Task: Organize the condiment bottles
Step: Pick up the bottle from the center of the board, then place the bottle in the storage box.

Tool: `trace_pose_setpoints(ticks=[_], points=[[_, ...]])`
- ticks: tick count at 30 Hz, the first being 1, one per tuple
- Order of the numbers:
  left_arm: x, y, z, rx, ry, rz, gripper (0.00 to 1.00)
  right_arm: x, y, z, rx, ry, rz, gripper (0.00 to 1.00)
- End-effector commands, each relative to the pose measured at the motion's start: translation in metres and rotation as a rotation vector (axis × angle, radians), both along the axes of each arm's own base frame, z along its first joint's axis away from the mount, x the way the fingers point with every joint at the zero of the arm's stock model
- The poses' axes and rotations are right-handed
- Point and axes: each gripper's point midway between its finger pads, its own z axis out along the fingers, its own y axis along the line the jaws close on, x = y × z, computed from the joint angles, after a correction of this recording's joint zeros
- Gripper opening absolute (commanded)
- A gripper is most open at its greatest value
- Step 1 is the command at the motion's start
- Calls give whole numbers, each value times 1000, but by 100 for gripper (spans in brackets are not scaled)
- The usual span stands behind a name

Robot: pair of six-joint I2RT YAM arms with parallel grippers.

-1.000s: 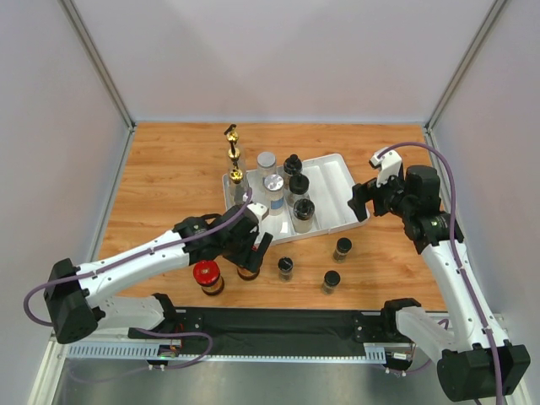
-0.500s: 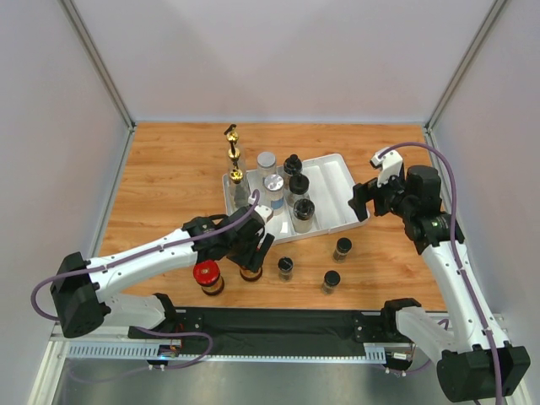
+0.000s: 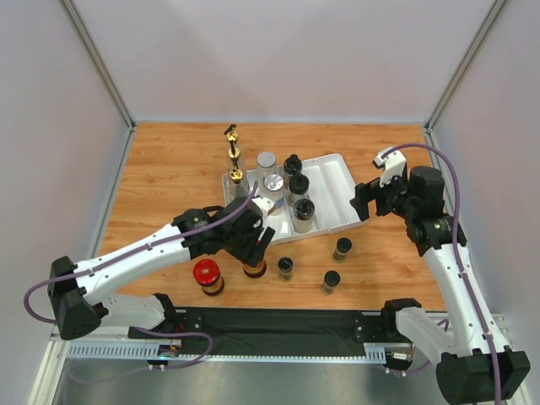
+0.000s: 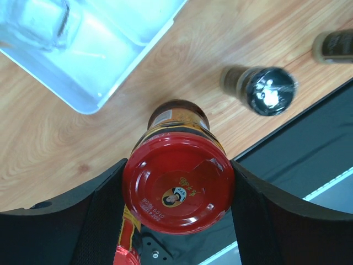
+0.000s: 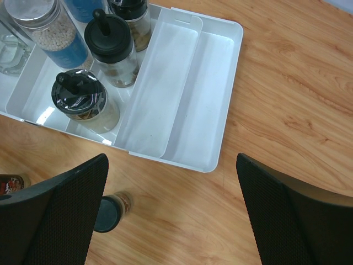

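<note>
Left claw (image 4: 177, 168) pinches a red-lidded jar (image 4: 176, 193) short of the tray (image 4: 118, 83), several bottles (image 5: 113, 47) already inside, four more loose nearby, right claw (image 5: 171, 160) spread

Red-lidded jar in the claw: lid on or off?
On. The red lid covers the jar, gripped by the left claw.
</note>
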Motion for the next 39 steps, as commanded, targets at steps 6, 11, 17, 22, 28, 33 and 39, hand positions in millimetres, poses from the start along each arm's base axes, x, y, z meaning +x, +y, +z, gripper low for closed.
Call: trace_pose_setpoints(ticks=[6, 11, 17, 22, 28, 33, 39], points=[[16, -20, 68, -118, -131, -60, 0, 3, -1, 15, 21, -63, -11, 100], [22, -26, 96, -129, -175, -88, 0, 3, -1, 16, 21, -65, -9, 100], [29, -38, 122, -138, -197, -124, 0, 2, -1, 18, 24, -71, -10, 100], [36, -56, 130, -142, -193, -159, 0, 2, -1, 19, 24, -75, -11, 100], [45, -79, 139, -158, -187, -197, 0, 1, -2, 19, 24, -76, -16, 100], [50, -99, 146, -182, -174, -229, 0, 1, -2, 20, 23, -80, -18, 100], [48, -121, 147, -218, -127, -281, 0, 2, -5, 22, 20, -88, -34, 100]])
